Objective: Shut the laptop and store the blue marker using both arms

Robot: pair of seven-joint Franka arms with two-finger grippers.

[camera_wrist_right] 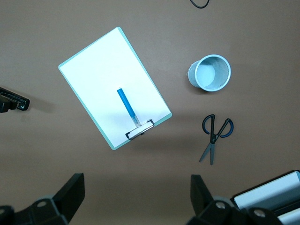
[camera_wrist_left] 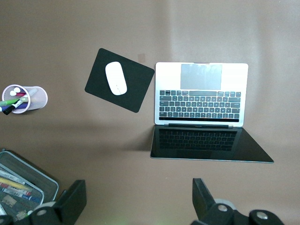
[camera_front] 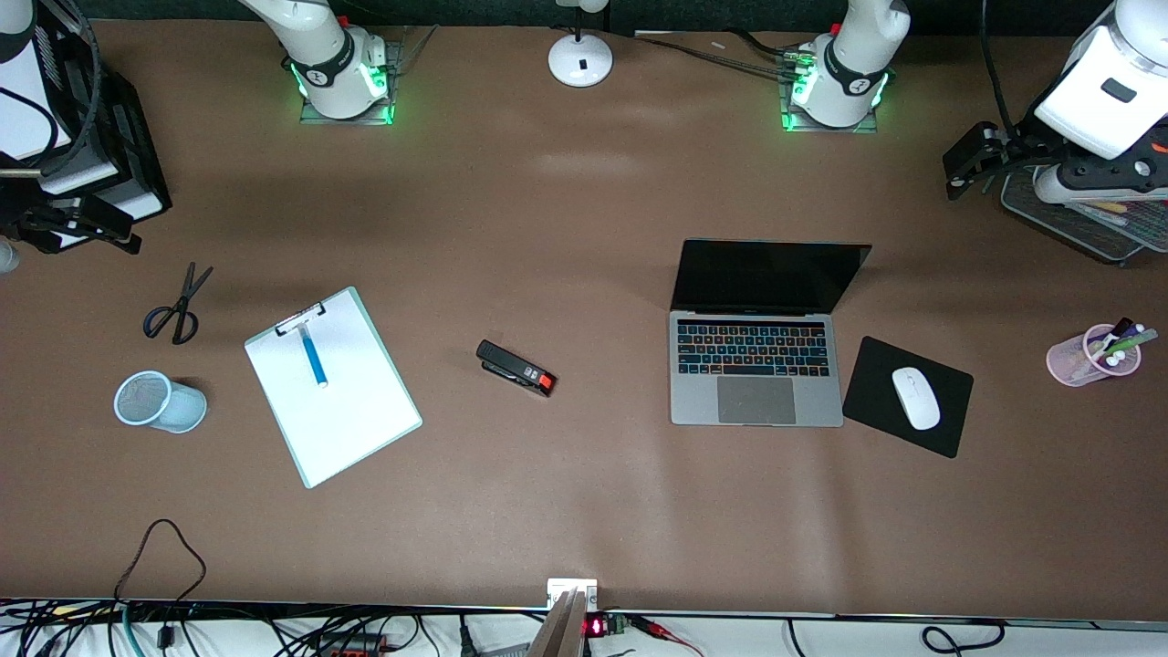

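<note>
Two sets of jaws are seen raised and spread wide, nothing held between them. The left gripper is hung above bare brown surface close to the laptop's raised screen; the laptop is found open just past those jaws, with a white mouse on a black mouse pad beside it and a pink pen cup farther out. The right gripper is hung over bare surface near a clipboard, on whose paper the blue marker is laid. Scissors and a mesh cup are set farther out.
</note>
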